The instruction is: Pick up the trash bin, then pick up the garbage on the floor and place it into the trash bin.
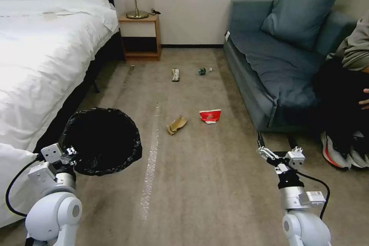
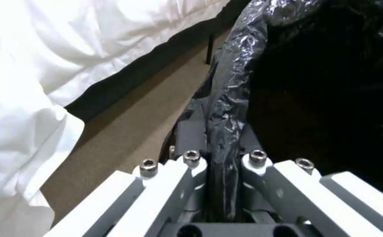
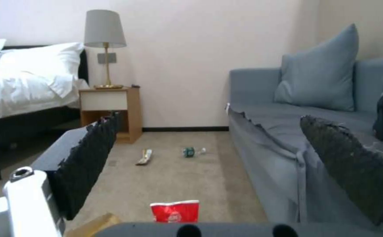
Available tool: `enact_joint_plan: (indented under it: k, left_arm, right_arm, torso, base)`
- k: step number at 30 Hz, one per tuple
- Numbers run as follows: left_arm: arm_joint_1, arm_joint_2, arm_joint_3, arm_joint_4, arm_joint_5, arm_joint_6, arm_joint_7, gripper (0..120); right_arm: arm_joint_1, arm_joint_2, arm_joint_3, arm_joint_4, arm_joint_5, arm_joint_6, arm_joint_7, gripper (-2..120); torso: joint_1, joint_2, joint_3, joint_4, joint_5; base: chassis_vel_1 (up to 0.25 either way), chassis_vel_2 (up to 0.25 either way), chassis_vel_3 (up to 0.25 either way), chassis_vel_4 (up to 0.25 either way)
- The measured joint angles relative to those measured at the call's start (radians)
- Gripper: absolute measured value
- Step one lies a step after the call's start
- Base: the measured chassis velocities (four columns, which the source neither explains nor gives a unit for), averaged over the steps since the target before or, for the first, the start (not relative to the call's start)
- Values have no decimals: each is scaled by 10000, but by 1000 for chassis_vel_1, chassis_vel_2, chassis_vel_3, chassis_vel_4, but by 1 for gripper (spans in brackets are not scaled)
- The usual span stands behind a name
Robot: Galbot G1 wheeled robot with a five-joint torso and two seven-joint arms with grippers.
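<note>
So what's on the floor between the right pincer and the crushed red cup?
Bare tan carpet, seen in the head view, separates the open right pincer from the crushed red-and-white paper cup.

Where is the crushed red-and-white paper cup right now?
In the head view the crushed red-and-white paper cup lies on the carpet mid-floor, just right of the crumpled brown paper, near the grey-blue sofa.

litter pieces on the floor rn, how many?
4: crushed red cup mid-carpet, brown paper to its left, snack wrapper farther back, bottle to that wrapper's right. None looks hidden.
</note>
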Motion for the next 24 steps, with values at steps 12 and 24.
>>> enact_joint_plan:
  k: [12,24]
  left_arm:
    - [1,0,-10,119,-29,-162,-24,4]
    - [-50,30,25,116,-46,-173,-28,4]
  right_arm:
    - [-12,25,117,-81,-95,12,-202,100]
    - [-73,68,220,-80,-155,129,-282,100]
  torso:
    - [0,0,0,0,0]
    - [0,1,0,0,1]
  base:
    - [0,0,0,0]
    - [-25,29,22,-29]
